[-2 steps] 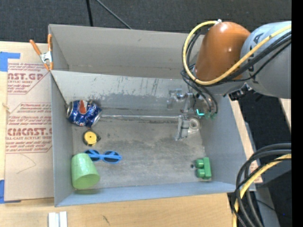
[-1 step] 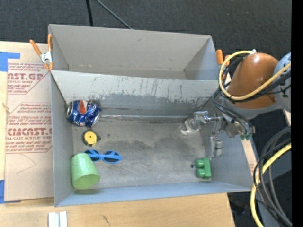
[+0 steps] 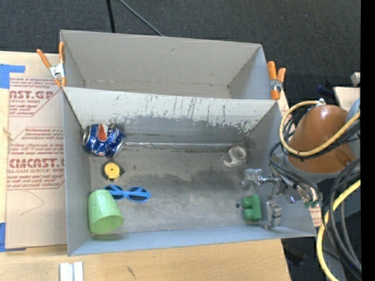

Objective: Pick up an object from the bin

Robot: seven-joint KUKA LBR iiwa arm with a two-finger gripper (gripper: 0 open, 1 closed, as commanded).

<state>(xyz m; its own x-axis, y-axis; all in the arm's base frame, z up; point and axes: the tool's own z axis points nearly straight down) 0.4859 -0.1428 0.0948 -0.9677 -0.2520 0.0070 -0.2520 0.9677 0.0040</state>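
Gripper (image 3: 266,196) is low in the near-right corner of the bin (image 3: 176,239). Green block (image 3: 252,208) lies just beside it, on its view-left side and slightly nearer the front wall. Can't tell if they touch. Block's long side looks roughly front-to-back. Pincer open or closed: can't tell. Pale ring (image 3: 237,154) lies farther back

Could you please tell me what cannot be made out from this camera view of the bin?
- Green block, at the bin's right end: its right side is in view just left of the gripper, but whether the two touch is unclear.
- Crushed blue can, at the left: its print is too small to read.
- Small yellow round thing, below the can: too small to identify.
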